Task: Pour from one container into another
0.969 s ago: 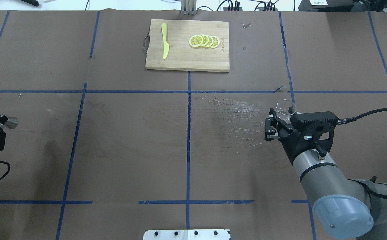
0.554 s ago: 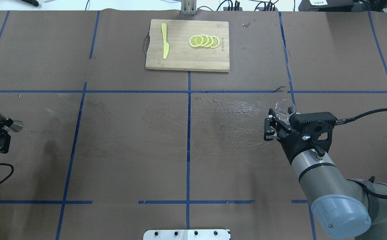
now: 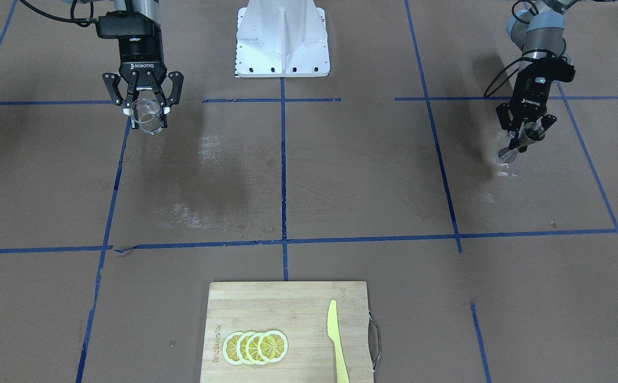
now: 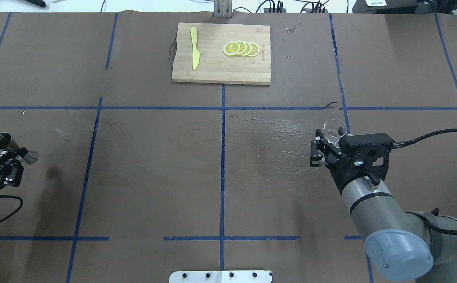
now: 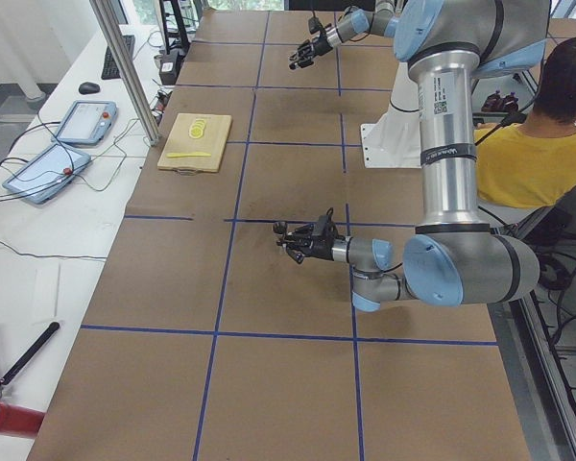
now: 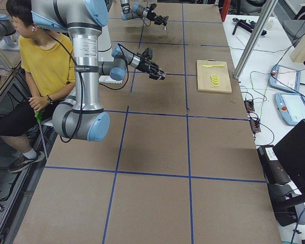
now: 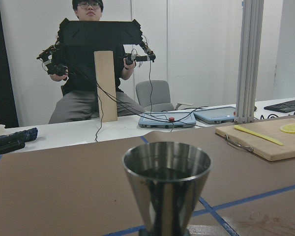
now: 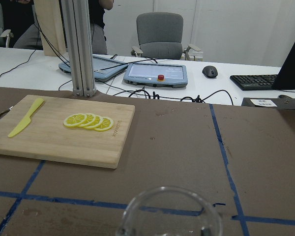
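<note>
The silver hourglass jigger (image 4: 2,142) is at the table's far left, tilted, with my left gripper (image 4: 16,154) shut on its narrow waist. The left wrist view shows the jigger's (image 7: 166,181) open upper cone up close. In the front-facing view the jigger (image 3: 520,143) hangs just above the table under the left gripper (image 3: 526,131). The clear glass cup (image 4: 335,129) is held above the table at the right, with my right gripper (image 4: 332,138) shut on it. From the front, the cup (image 3: 147,116) sits between the right gripper's (image 3: 147,109) fingers. Only the cup's rim (image 8: 170,212) shows in the right wrist view.
A wooden cutting board (image 4: 216,72) lies at the far middle with lemon slices (image 4: 241,48) and a yellow knife (image 4: 194,48). Wet streaks (image 4: 275,127) cover the paper between the centre line and the cup. The robot's base plate (image 4: 220,276) is at the near edge.
My left gripper has come further into view, moving right and nearer, and the jigger has turned with it. The right gripper with the cup has hardly moved.
</note>
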Robot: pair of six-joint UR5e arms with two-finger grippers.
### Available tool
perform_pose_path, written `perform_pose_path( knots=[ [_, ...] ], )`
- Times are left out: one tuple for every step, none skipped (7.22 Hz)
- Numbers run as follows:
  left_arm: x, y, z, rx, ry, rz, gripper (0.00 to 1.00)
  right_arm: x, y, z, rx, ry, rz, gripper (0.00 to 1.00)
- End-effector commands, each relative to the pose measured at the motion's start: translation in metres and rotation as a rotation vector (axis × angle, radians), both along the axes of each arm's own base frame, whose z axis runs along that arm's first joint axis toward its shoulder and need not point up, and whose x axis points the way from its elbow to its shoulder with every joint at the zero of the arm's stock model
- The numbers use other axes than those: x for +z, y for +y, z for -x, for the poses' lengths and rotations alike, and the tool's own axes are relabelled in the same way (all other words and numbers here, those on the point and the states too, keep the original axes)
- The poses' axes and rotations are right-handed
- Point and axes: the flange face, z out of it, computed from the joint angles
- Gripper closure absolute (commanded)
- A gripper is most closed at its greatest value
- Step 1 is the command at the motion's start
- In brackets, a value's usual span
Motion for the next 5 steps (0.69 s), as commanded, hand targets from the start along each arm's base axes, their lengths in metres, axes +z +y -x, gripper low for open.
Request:
perform_pose_path(
  knots=[
    [-0.002,0.0,-0.007,0.008,0.005,0.001,1.0,-0.005,0.0,0.002,0.0,-0.012,-0.002,1.0],
    [-0.002,-0.001,-0.011,0.008,0.007,0.001,1.0,-0.006,0.0,0.002,0.0,-0.012,-0.002,1.0],
    [0.0,-0.002,-0.019,0.008,0.005,0.001,1.0,-0.006,0.0,0.002,0.0,-0.012,-0.002,1.0],
    [0.003,-0.002,-0.021,0.009,-0.001,0.002,1.0,-0.006,0.0,0.002,0.0,-0.012,-0.002,1.0],
    [0.002,-0.003,-0.025,0.009,0.004,0.001,1.0,-0.006,0.0,0.002,0.0,-0.012,-0.002,1.0]
  ],
)
